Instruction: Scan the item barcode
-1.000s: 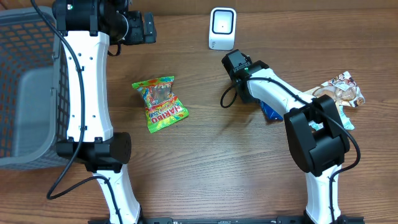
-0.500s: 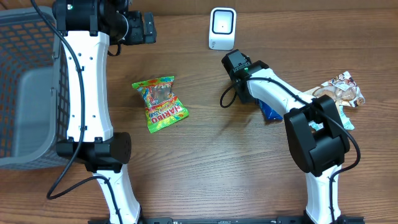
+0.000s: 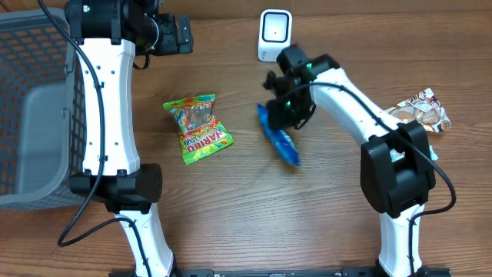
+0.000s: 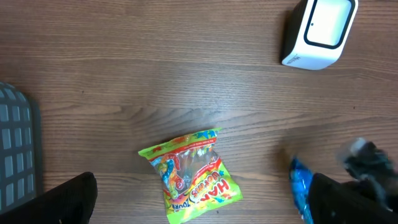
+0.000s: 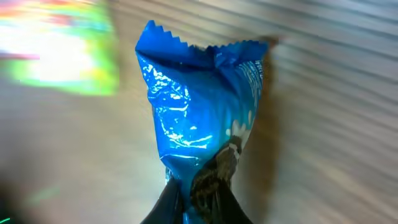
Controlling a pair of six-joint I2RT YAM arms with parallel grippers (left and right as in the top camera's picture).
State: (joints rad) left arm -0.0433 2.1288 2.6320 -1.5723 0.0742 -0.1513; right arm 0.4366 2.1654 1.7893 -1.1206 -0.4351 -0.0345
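Wooden tabletop (image 3: pixel 231 208), seen from overhead.

Grey mesh basket (image 3: pixel 31 115) at the far left edge. Inside, only a plain grey floor shows.

Left arm (image 3: pixel 104 100) stands just beside the basket. The left jaws are up near the top edge, spread as wide as they go and holding nothing. In the left wrist view both fingers sit at the bottom corners, far apart.

Right arm (image 3: pixel 346 92) reaches in from the right. The right jaws are closed tight on the blue packet (image 3: pixel 278 137) near its middle.

The blue packet is in the middle of the tabletop, below the white scanner (image 3: pixel 275 35) and right of the Haribo bag (image 3: pixel 198 127), apart from both. It is blurred overhead. Its long axis runs diagonally, one free end at upper left and the other at lower right. I cannot tell if either end touches the wood. In the right wrist view the packet (image 5: pixel 199 124) points straight away from the jaws, zigzag edge farthest out.

The Haribo bag lies flat, label up.

The scanner stands at the top centre, screen up.

A crinkled snack packet (image 3: pixel 421 114) lies at the right, by the right arm.
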